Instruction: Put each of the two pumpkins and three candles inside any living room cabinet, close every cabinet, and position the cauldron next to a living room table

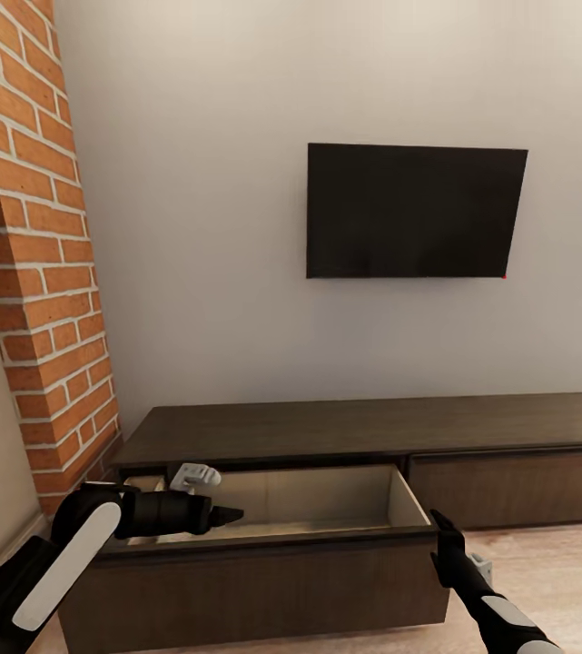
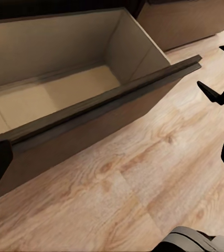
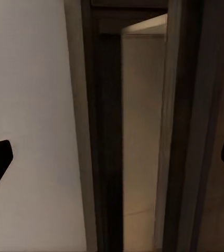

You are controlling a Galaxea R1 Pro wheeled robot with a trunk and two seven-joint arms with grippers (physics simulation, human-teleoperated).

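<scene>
Long low dark-brown wooden cabinet [image 1: 363, 427] against a pale grey wall, left drawer [image 1: 327, 509] pulled out, beige inside. Black wall TV [image 1: 415, 211] at 1 o'clock, red brick column [image 1: 41, 254] at 10, light wood-plank floor [image 1: 554, 563] at 4. No readable writing. Left gripper [image 1: 227, 516] over the drawer, fingers spread. Right gripper [image 1: 443, 531] at the drawer's right corner, fingers spread.

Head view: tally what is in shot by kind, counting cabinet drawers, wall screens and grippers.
Cabinet drawers: 2, open drawer and shut drawer
Wall screens: 1, wall screen
Grippers: 2, left gripper and right gripper
Total: 5
</scene>
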